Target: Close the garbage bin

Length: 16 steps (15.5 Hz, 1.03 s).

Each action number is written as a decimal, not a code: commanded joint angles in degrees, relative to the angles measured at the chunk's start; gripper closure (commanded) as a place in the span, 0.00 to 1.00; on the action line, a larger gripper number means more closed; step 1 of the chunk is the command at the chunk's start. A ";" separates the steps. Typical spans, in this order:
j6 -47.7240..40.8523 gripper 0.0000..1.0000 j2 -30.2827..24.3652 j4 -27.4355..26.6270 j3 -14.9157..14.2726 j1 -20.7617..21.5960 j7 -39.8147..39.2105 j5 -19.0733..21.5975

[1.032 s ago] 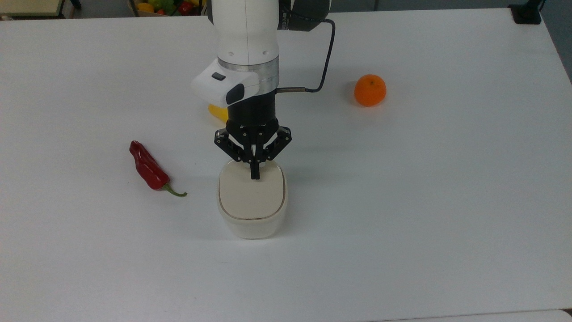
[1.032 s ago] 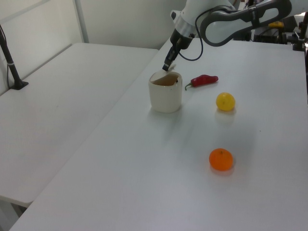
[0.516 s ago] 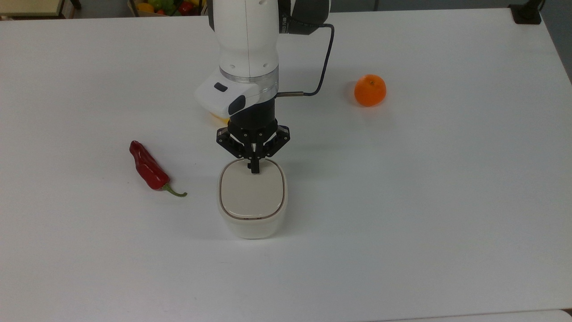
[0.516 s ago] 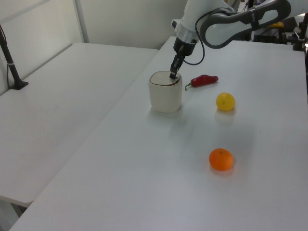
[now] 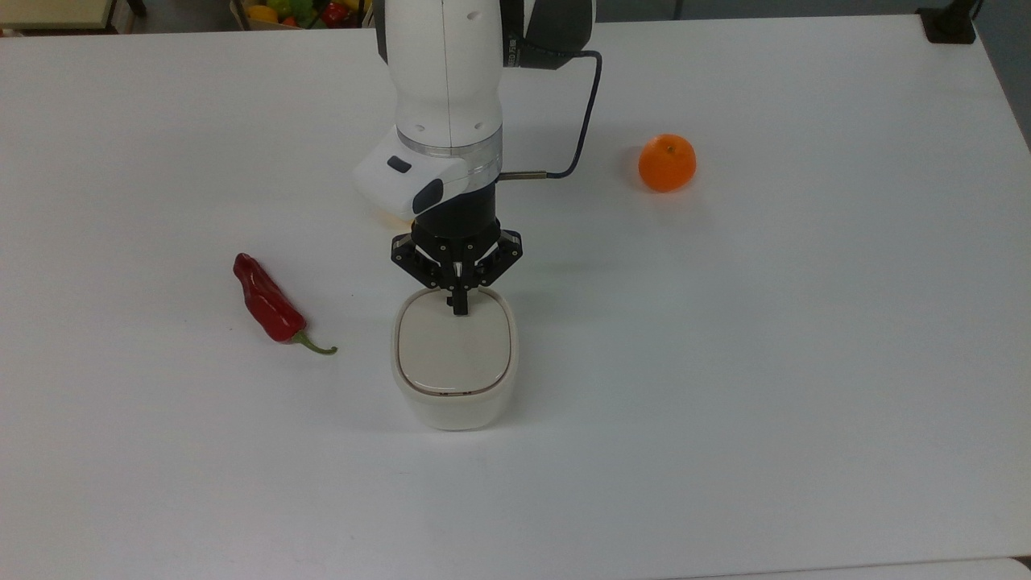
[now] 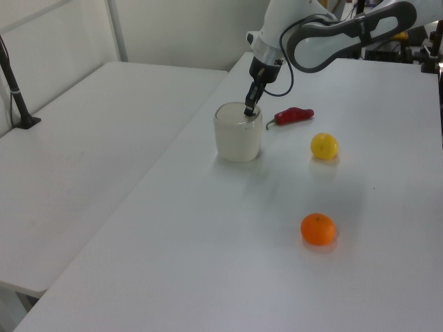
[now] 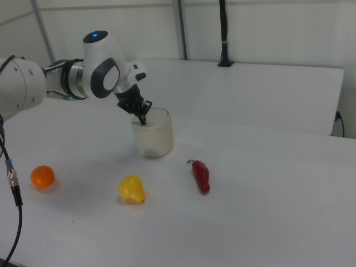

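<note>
1. Gripper [image 5: 460,306] at centre frame in the top view, fingers drawn together into one narrow tip, clamped on nothing, planted on the far edge of the lid [image 5: 455,352].
2. Garbage bin [image 5: 455,403] just below centre of the top view, on the white table [image 5: 805,362]; lid flat inside the rim, a thin dark seam all round it. Looks closed or nearly so.
3. To finish well: press straight down, gently, close to where the tip rests; avoid sideways drag that could slide or tip the light bin. Lift off vertically once the lid sits flush.
4. Red chilli pepper [image 5: 268,304] left of the bin in the top view, apart from it. Orange [image 5: 667,162] in the upper right, well apart.
5. Yellow fruit tucked behind the wrist in the top view, barely a sliver; plain in the left view as a round yellow fruit [image 6: 324,146] right of the bin [image 6: 238,138], and in the right view as a pear-like shape [image 7: 132,189] in the lower left.
6. Right view: bin [image 7: 152,137] from the side, tip [image 7: 142,118] meeting its top edge; arm elbow and blue status light at upper left.
7. Left view: second white table [image 6: 83,138] on the left of the frame, a black post at its far left edge.
</note>
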 commanded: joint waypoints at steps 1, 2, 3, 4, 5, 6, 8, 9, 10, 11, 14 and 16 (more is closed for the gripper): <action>-1.09 1.00 0.11 -0.89 -0.49 0.30 -0.14 -0.08; -1.18 1.00 0.11 -0.80 -0.49 0.30 -0.14 0.00; -1.18 1.00 -0.24 -0.71 -0.49 0.13 -0.14 0.00; -1.27 1.00 -0.76 -0.62 -0.49 0.04 -0.14 0.27; -1.70 1.00 -1.38 -0.53 -0.49 0.13 -0.06 0.36; -2.40 1.00 -2.17 -0.36 -0.49 0.13 0.03 0.44; -4.94 1.00 -4.27 -0.36 -0.49 0.21 0.21 0.53; -6.79 1.00 -5.50 -0.36 -0.49 0.30 0.30 0.62; -8.81 1.00 -6.82 -0.36 -0.58 0.21 0.30 0.71; -11.44 1.00 -8.05 -0.45 -0.58 0.21 0.38 0.62; -21.63 1.00 -11.65 -0.71 -0.84 0.13 0.38 0.27; -27.69 1.00 -14.29 -0.97 -1.02 -0.22 0.38 0.27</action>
